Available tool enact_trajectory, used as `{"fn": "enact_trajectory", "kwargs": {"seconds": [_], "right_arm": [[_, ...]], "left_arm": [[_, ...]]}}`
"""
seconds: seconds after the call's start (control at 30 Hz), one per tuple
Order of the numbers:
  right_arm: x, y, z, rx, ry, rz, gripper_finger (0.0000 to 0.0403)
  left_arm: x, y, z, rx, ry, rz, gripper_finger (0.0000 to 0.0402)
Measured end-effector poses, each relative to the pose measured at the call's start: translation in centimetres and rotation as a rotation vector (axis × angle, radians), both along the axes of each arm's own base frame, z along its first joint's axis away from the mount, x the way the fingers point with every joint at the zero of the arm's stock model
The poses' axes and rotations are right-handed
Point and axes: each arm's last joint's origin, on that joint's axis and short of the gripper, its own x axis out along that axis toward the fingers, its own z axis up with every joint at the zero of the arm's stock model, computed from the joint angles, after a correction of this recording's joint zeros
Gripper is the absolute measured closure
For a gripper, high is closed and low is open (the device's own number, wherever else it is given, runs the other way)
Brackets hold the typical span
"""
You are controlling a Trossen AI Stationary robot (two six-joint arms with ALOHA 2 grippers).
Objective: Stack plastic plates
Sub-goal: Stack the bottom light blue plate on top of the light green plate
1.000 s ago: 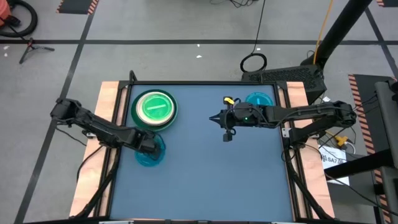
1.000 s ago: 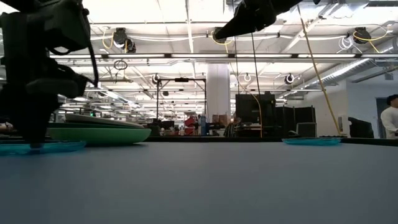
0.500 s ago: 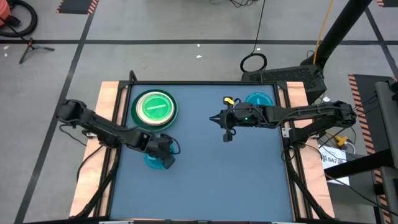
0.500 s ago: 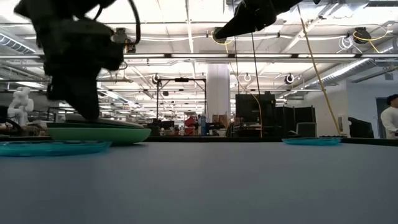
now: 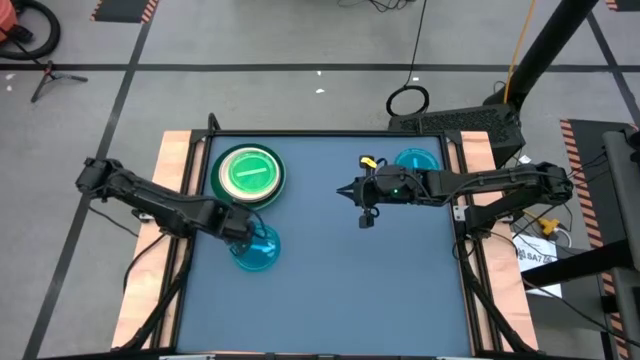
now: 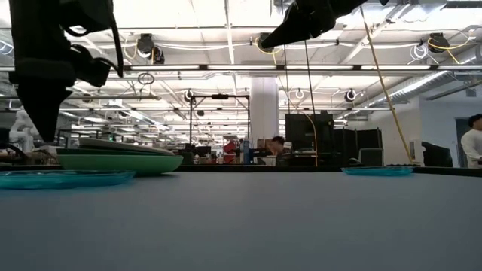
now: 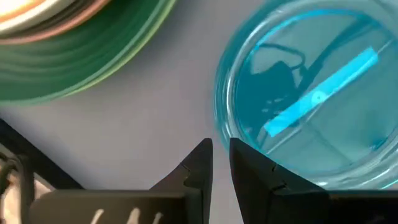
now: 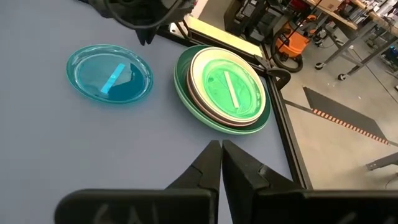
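Observation:
A stack of plastic plates (image 5: 250,175), bright green on top of white, pink and large green ones, sits at the table's far left. A translucent cyan plate (image 5: 255,248) lies flat on the table just near of it. My left gripper (image 5: 238,228) hangs above that plate's left rim, pointing down and clear of it in the low view (image 6: 39,135), with a narrow empty gap between its fingers (image 7: 221,165). A second cyan plate (image 5: 416,160) lies at the far right. My right gripper (image 5: 365,216) hovers shut high over the table's middle.
Wooden rails (image 5: 172,200) run along both sides of the blue mat. Bare mat (image 5: 340,290) lies between the two cyan plates and across the near half. The room beyond holds racks and a person (image 6: 473,147) at the far right.
My left gripper slid the cyan plate a little toward the table's right, then rose off it, rolled about its own axis and came back over the plate's left rim. The plate now lies flat and still. My right arm has kept still.

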Motion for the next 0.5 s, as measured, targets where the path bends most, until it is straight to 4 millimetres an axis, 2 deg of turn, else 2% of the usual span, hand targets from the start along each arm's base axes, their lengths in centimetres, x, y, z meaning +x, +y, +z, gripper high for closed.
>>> {"fn": "enact_trajectory", "kwargs": {"seconds": [0.13, 0.3, 0.5], "right_arm": [[0.00, 0.00, 0.00, -0.001, 0.000, 0.000, 0.0394], [0.00, 0.00, 0.00, -0.001, 0.000, 0.001, 0.0394], [0.00, 0.00, 0.00, -0.003, 0.001, 0.002, 0.0394]], "left_arm": [[-0.22, 0.10, -0.16, -0.010, -0.026, 0.067, 0.0339], [-0.21, 0.11, -0.17, 0.000, -0.024, 0.051, 0.0337], [-0.09, 0.16, -0.24, 0.023, -0.037, 0.081, 0.0285]]}}
